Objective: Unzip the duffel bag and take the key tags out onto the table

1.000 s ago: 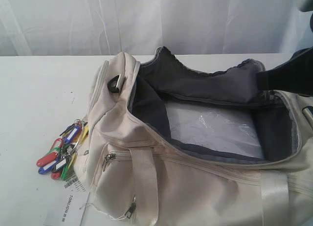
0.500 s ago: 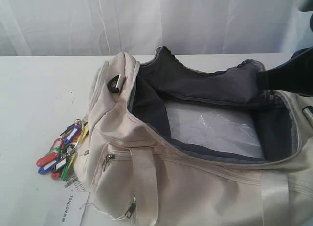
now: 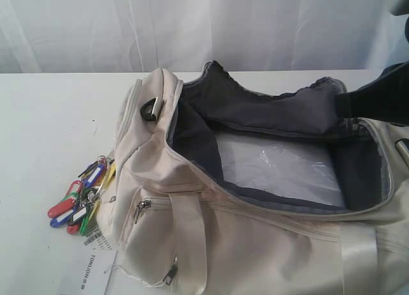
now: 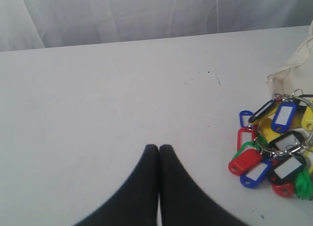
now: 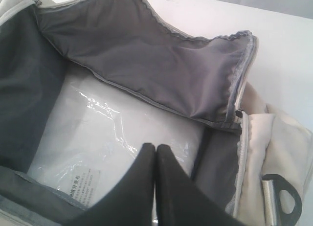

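The key tags (image 3: 80, 202) lie bunched on the table (image 3: 45, 122), just beside the left end of the unzipped duffel bag (image 3: 192, 244). The left gripper (image 4: 158, 146), fingers pressed together and empty, hovers nearer them. The right gripper (image 5: 155, 146), likewise closed and empty, hangs over the bag's open interior.

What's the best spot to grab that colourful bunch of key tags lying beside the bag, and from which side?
Probably the metal rings where the key tags join. The tags fan out loose and lie flat, so a single tag would likely slip or dangle. Come down from above on the open table side, because the duffel bag crowds the bunch on its other side.
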